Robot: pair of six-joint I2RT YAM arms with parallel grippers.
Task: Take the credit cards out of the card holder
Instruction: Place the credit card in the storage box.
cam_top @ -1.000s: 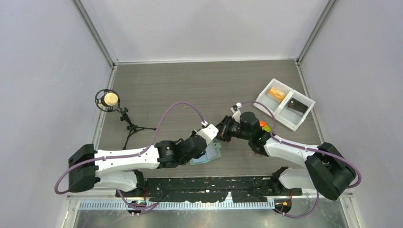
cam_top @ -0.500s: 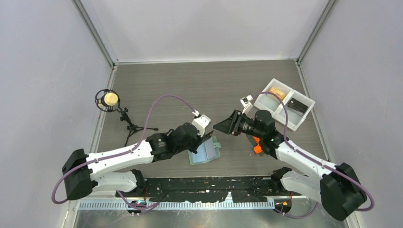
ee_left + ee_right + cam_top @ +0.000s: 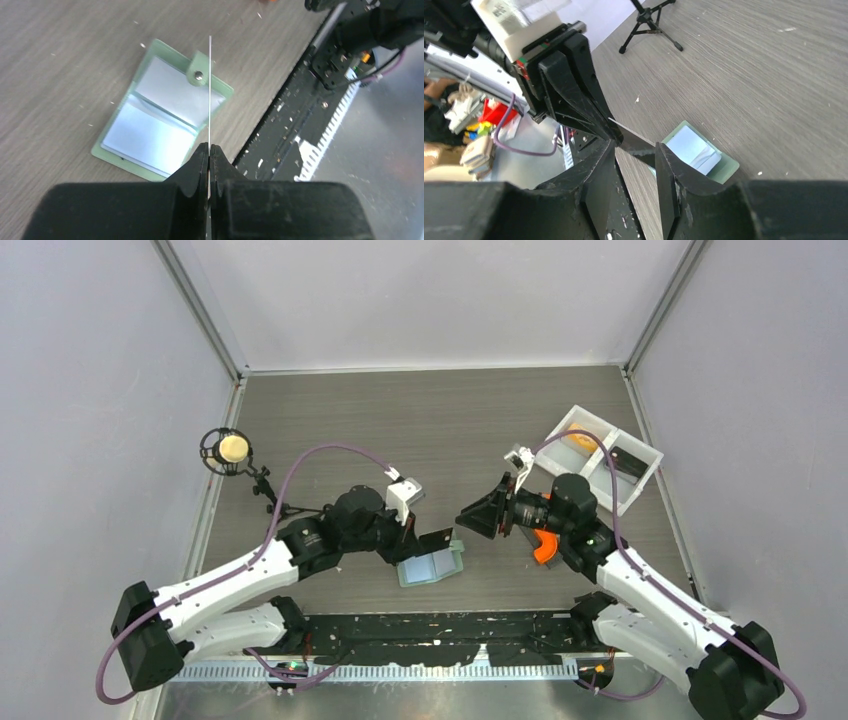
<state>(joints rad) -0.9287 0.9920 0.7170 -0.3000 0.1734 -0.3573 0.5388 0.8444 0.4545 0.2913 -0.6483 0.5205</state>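
card [image 3: 209, 90] in left claw [image 3: 208, 151]

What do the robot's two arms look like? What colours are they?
The left arm and right arm are white tube-shaped links with chunky black joints. A thin purple cable loops along each one. The left gripper and right gripper are matte black, each with two wedge-shaped fingers tapering to narrow tips.

Left fingers [image 3: 196, 170] tight on a card [image 3: 436, 538], right fingers [image 3: 596, 172] apart, tips toward each other.
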